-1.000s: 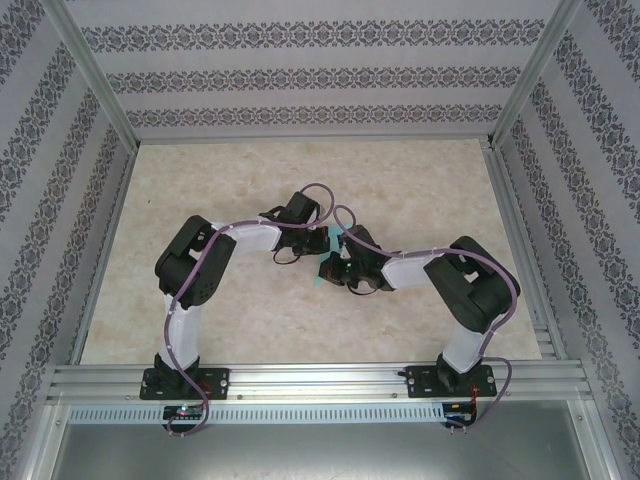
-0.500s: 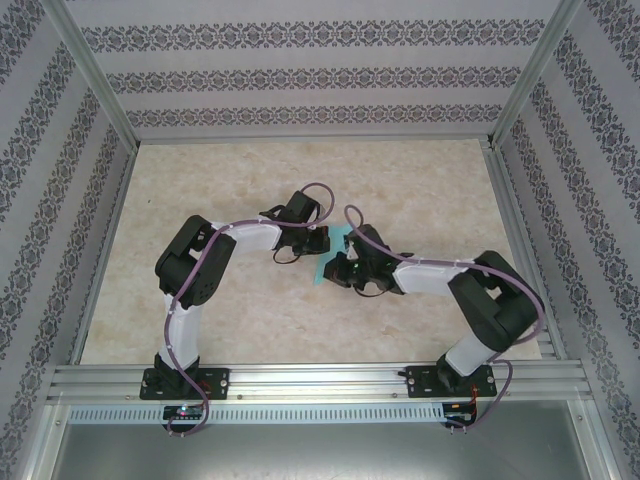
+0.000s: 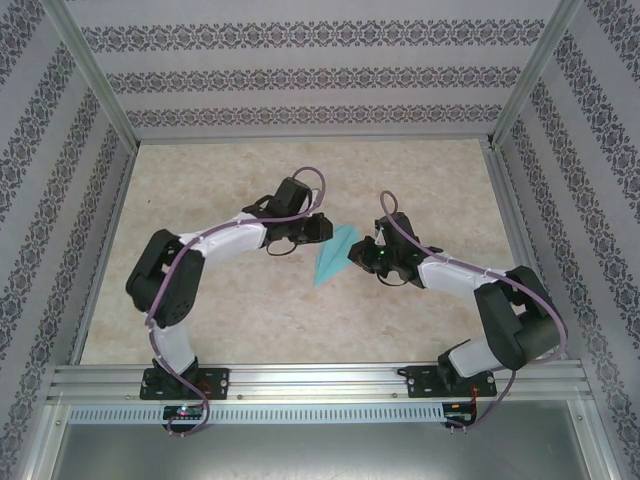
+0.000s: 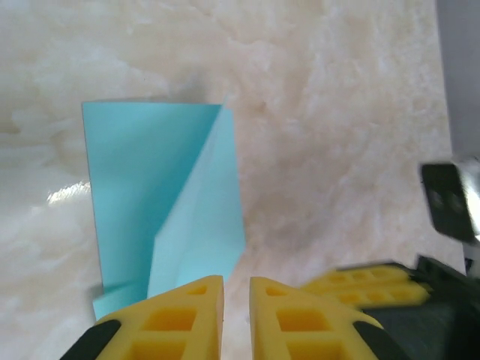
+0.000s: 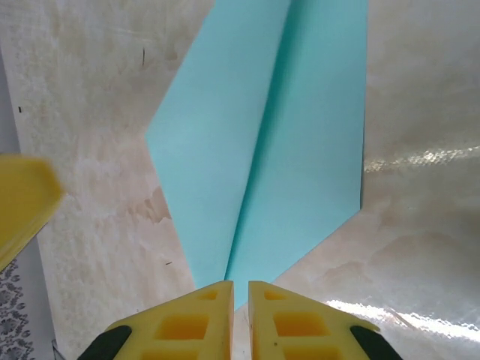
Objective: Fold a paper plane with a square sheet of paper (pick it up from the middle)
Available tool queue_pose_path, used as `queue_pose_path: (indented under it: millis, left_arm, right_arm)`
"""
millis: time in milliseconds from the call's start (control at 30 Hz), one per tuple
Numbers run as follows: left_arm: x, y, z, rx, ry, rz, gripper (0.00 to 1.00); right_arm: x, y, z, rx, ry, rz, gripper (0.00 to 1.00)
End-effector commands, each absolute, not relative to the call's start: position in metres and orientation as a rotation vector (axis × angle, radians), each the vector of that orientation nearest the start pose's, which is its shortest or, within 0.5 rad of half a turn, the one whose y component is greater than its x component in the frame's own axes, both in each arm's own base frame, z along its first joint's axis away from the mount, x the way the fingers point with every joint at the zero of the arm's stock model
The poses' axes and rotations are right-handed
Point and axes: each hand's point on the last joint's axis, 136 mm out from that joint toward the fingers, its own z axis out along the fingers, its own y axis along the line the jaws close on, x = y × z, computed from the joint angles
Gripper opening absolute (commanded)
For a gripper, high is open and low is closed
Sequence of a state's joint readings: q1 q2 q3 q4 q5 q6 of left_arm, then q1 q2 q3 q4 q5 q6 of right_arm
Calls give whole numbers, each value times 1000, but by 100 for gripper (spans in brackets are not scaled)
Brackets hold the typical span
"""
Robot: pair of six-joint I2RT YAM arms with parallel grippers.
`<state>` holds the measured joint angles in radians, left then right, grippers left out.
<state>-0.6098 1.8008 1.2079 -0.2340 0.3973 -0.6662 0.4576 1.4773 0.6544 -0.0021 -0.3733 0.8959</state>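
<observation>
The paper plane [image 3: 335,256] is seen lying flat on the marbled table [image 3: 200,180], near its middle, between the two grippers. Its wide end is turned toward the far wall and its tip toward the near edge, slightly to the left. A second ago it was almost wholly covered by the two grippers, which were pressed close together over it. Half a second ago only a strip of turquoise was exposed. Now most of the plane is laid bare.

The left gripper [image 3: 325,228] has been lifted up at the left of the plane's wide end, and the elbow of the left arm [image 3: 165,285] has been swung outward to the left. The right gripper [image 3: 358,258] has been pulled away to the right, just beside the plane's right edge, and the right arm [image 3: 505,310] is stretched further out than before.

In the left wrist view, the left gripper [image 4: 236,300] is shown with its jaws parted by a narrow slit, and nothing is held. The folded plane [image 4: 161,195] is seen ahead and to the left of the fingertips. In the right wrist view, the right gripper [image 5: 240,300] is likewise parted only a little. The plane [image 5: 277,150] is spread out ahead of it, with its lengthwise crease running toward the fingertips. No grip on the paper is seen.
</observation>
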Motion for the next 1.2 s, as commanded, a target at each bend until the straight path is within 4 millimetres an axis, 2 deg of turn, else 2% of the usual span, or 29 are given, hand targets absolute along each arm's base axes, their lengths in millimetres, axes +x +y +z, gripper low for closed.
queue_pose_path:
  millis: [0, 167, 300, 433, 667, 1167]
  left_arm:
    - [332, -321, 112, 77, 2592, -1072, 14]
    - [298, -316, 103, 58, 2624, -1088, 8]
    - [286, -313, 86, 30, 2657, -1076, 5]
    - [285, -321, 74, 33, 2671, -1116, 3]
    - [290, -327, 63, 43, 2684, -1107, 3]
    - [293, -316, 32, 29, 2758, -961, 2]
  right_arm:
    - [310, 228, 71, 283, 2570, 1039, 14]
    - [315, 251, 67, 182, 2598, 1088, 13]
    - [317, 269, 66, 139, 2599, 1142, 13]
    - [320, 280, 63, 124, 2609, 1160, 12]
    - [329, 285, 49, 141, 2639, 1143, 11]
    - [331, 279, 24, 175, 2704, 1076, 10]
